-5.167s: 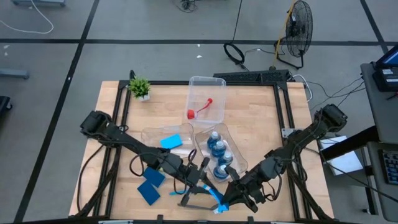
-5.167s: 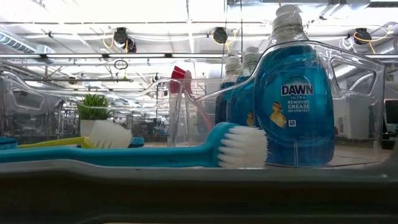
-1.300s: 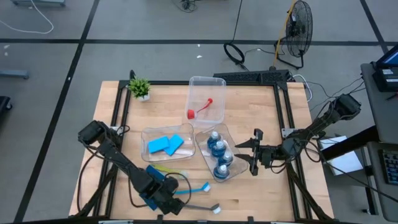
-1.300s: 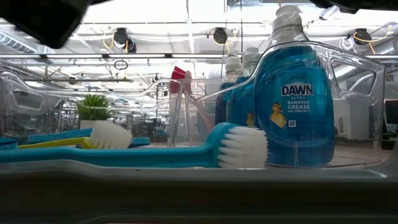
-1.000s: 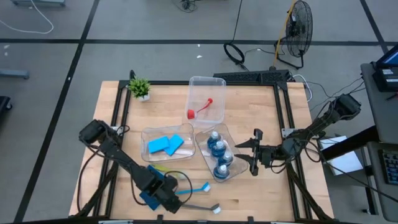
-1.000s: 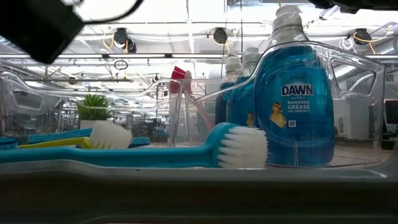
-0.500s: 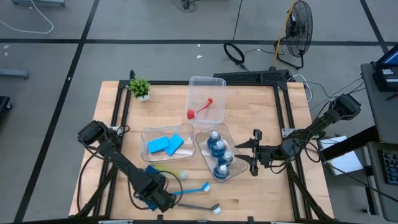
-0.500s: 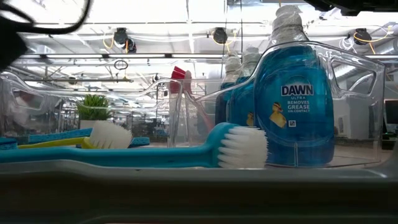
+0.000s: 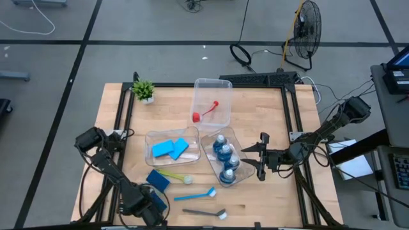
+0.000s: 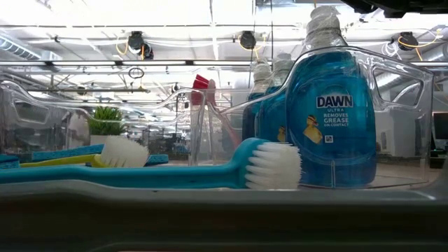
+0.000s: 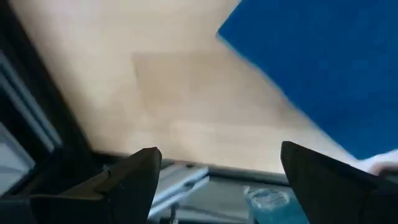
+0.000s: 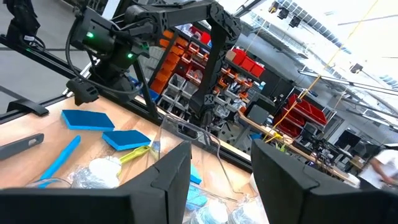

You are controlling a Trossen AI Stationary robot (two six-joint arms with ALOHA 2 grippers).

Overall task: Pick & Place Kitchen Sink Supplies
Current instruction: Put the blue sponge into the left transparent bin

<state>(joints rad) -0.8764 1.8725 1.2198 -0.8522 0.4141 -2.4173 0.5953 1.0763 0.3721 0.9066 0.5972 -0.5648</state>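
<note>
Left gripper (image 11: pixel 214 180) down at the table's near-left edge, fingers spread, holding nothing, just beside one loose sponge (image 9: pixel 158 179). Right gripper (image 9: pixel 258 157) parked right of the bottle bin (image 9: pixel 206 142), jaws partly apart, empty.

Judged roughly half done: bottles (image 9: pixel 223 156) binned, two sponges (image 9: pixel 169 149) binned left of it, red brush (image 9: pixel 206 112) binned behind it. Still loose in front: yellow-green brush (image 9: pixel 174 176), light-blue brush (image 9: pixel 196 193), grey brush (image 9: pixel 203 213).

Table (image 9: pixel 268 115): matt pale wood. Bins (image 9: pixel 213 102): clear glossy plastic. Sponges (image 9: pixel 158 180): matt blue, porous. Bottles (image 10: pixel 329 119): glossy clear plastic.
</note>
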